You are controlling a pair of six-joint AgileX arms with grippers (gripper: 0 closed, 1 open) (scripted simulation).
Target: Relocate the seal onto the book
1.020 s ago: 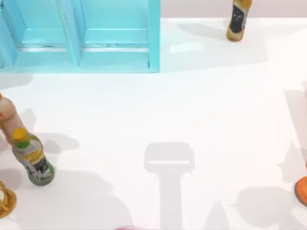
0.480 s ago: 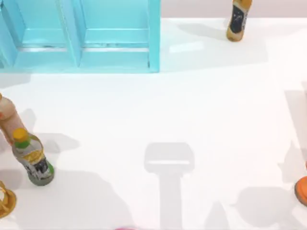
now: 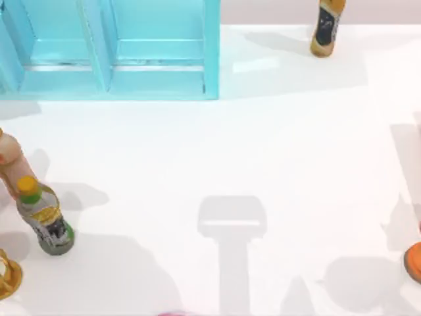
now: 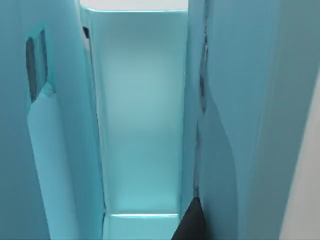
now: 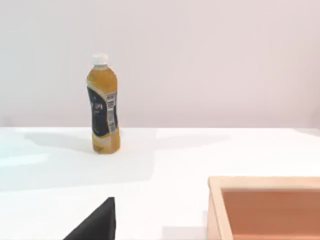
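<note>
A blue shelf (image 3: 112,49) stands at eleven o'clock on the worktop (image 3: 263,145), an amber bottle (image 3: 325,26) at one; whether either gripper is open, I cannot tell.

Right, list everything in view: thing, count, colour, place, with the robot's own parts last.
Shelf unit: one, light blue, far-left part of the table; the left wrist view looks into one of its compartments.
Amber bottle: one, amber with dark label and white cap, upright at the far edge, right of centre.
Green-based bottle: one, yellow cap, green collar and base, left side.
Peach bottle: one, at the left edge, just behind the green-based one.
Gold object: one, near-left edge, cut off.
Orange object: one, right edge, cut off.
Wooden box: one, tan, open-topped, seen in the right wrist view.
Table: one, white.
Claw parts: dark tip in the left wrist view; dark tip in the right wrist view.
</note>
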